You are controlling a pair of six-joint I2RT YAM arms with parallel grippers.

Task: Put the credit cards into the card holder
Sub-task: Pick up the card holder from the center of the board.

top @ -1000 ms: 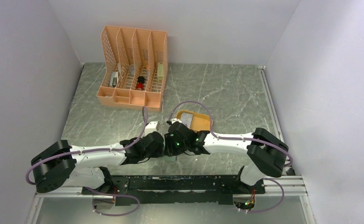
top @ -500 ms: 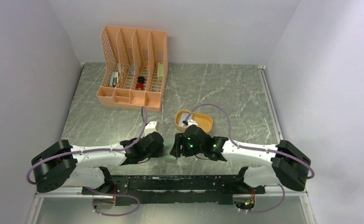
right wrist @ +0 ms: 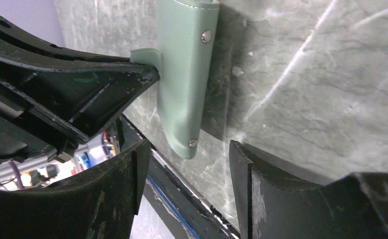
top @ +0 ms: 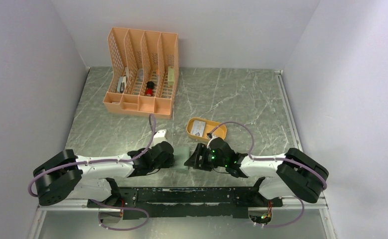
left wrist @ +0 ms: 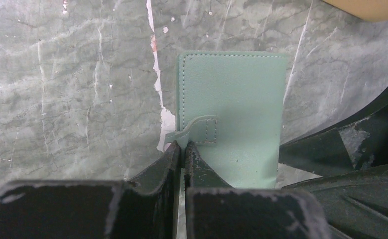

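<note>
The card holder is a closed sage-green wallet low over the marble near the table's front edge. My left gripper is shut on its snap tab. In the top view the card holder shows between my left gripper and my right gripper. The right wrist view sees the card holder edge-on, with my right gripper open around its near end, apart from it. One pale credit card lies in the mustard tray.
A peach lattice desk organizer with small items stands at the back left. The mustard tray's edge lies just beyond the wallet. The black front rail runs close in front of both grippers. Grey walls close in both sides.
My right arm has moved a little to the right, and its gripper has opened wider beside the wallet. The left arm has kept its place and its grip.
</note>
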